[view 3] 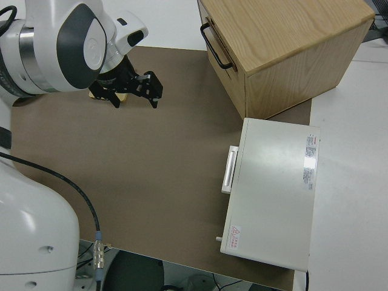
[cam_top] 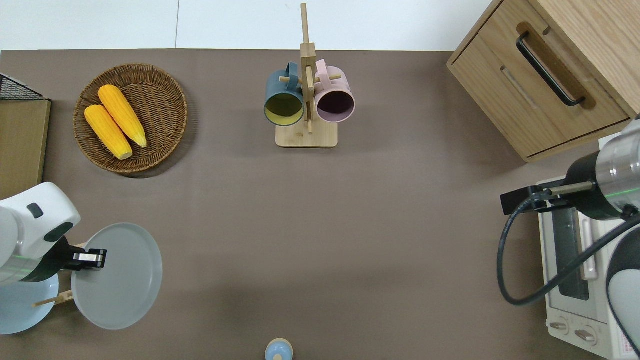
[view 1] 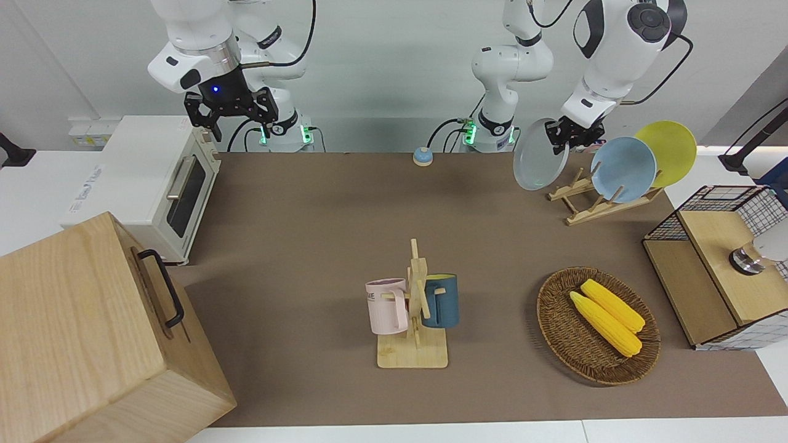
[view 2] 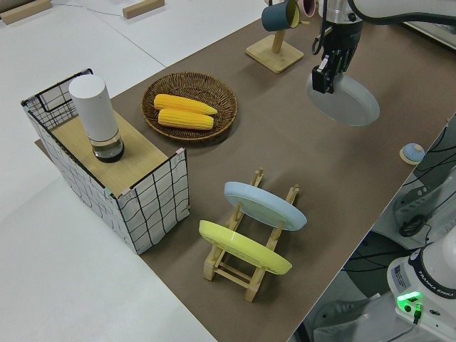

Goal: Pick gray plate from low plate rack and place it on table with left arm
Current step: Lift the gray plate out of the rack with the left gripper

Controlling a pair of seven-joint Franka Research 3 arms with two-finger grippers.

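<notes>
My left gripper [view 1: 567, 136] is shut on the rim of the gray plate [view 1: 539, 155] and holds it tilted in the air. In the overhead view the left gripper [cam_top: 93, 258] and the gray plate [cam_top: 122, 277] are over the brown table [cam_top: 300, 240], just beside the low plate rack [cam_top: 59, 299] toward the table's middle. The low plate rack [view 1: 592, 207] holds a sky-blue plate [view 1: 624, 170] and a yellow plate [view 1: 670, 145]; its slot nearest the gray plate stands free. The left side view shows the plate [view 2: 349, 103] clear of the rack [view 2: 246, 265]. My right arm is parked, its gripper [view 1: 229, 114] open.
A wicker basket [cam_top: 165, 80] with two corn cobs and a mug stand [cam_top: 306, 135] with two mugs lie farther from the robots. A small blue bell [cam_top: 278, 350] sits near the robots. A toaster oven [view 1: 148, 178], a wooden cabinet [view 1: 80, 332] and a wire basket [view 1: 720, 203] stand at the table's ends.
</notes>
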